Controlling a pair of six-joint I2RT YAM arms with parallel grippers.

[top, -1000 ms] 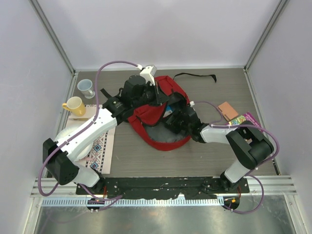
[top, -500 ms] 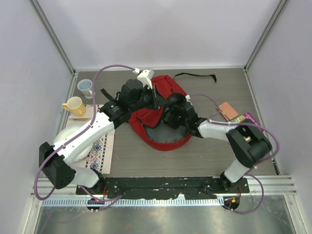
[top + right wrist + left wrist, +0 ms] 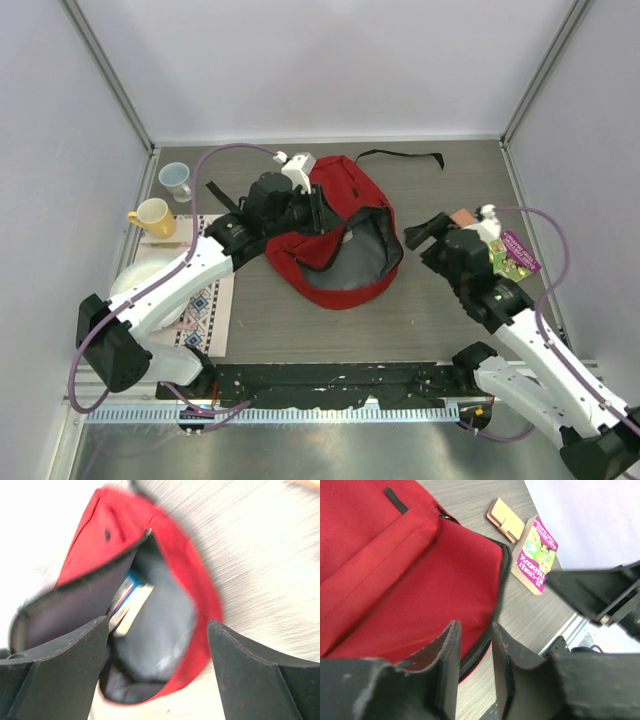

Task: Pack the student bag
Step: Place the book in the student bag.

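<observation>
**Right arm drawn back from the bag's mouth**

The right gripper (image 3: 157, 622) has left the mouth of the student bag (image 3: 345, 185) and now hangs off the bag's right side. Its fingers are spread wide with nothing between them. The bag lies mid-table, mouth gaping and grey lining showing. The left gripper (image 3: 475, 630) sits at the mouth's far-left rim, its fingers slightly apart above the bag, holding nothing.

Left of the bag lies one patterned mat (image 3: 212, 300) with one white plate (image 3: 133, 285) beside it. Beyond them stand two mugs, a yellow mug (image 3: 152, 217) and a pale blue mug (image 3: 177, 180). One loose black strap (image 3: 400, 157) lies behind the bag.

Right of the bag lie two books, a purple paperback (image 3: 535, 555) and a tan notebook (image 3: 506, 519). The right arm crowds them from above, while the left wrist view shows both whole. Only the right wrist view shows a third book (image 3: 127, 602), blurred, inside the bag.
</observation>
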